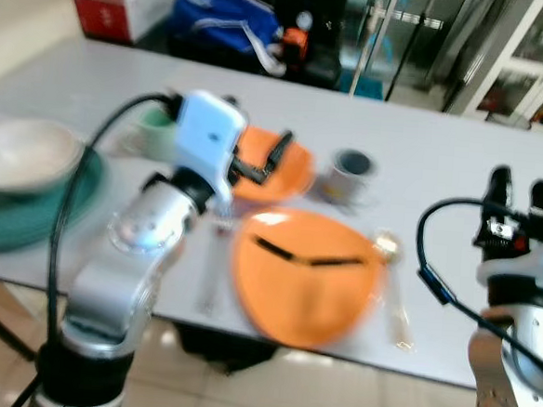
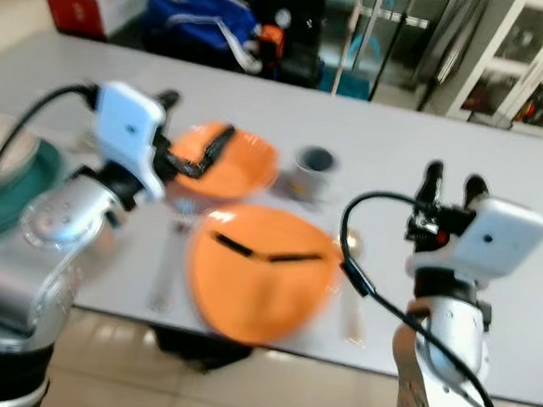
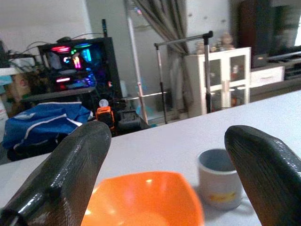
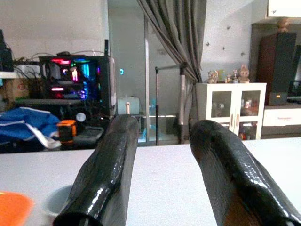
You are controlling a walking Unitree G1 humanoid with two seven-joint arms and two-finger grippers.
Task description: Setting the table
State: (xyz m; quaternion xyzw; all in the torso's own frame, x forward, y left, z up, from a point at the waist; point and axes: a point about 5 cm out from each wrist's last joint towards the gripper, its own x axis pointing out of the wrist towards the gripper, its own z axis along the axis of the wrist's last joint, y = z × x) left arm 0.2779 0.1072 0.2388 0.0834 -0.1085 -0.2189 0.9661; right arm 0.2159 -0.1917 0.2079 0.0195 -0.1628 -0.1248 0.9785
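- Two orange pieces sit mid-table: the orange plate (image 1: pixel 305 278) near the front edge, the orange bowl (image 1: pixel 272 166) just behind it.
- My left gripper (image 1: pixel 263 162) hovers open over the bowl; lowering carelessly could knock the grey cup (image 1: pixel 351 175) beside it.
- My right gripper (image 2: pixel 449 193) waits, fingers parted, empty.
- Blur makes me distrust the spoon (image 1: pixel 389 286) position.

Head eyes look down; wrist cameras face across the table (image 1: pixel 424 158).

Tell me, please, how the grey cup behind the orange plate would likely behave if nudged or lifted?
The cup stands upright on the smooth white table, so a nudge would probably slide it rather than tip it. It looks stiff and possibly ceramic, so likely breakable if dropped. Its round wall might slip between the left claw fingers.
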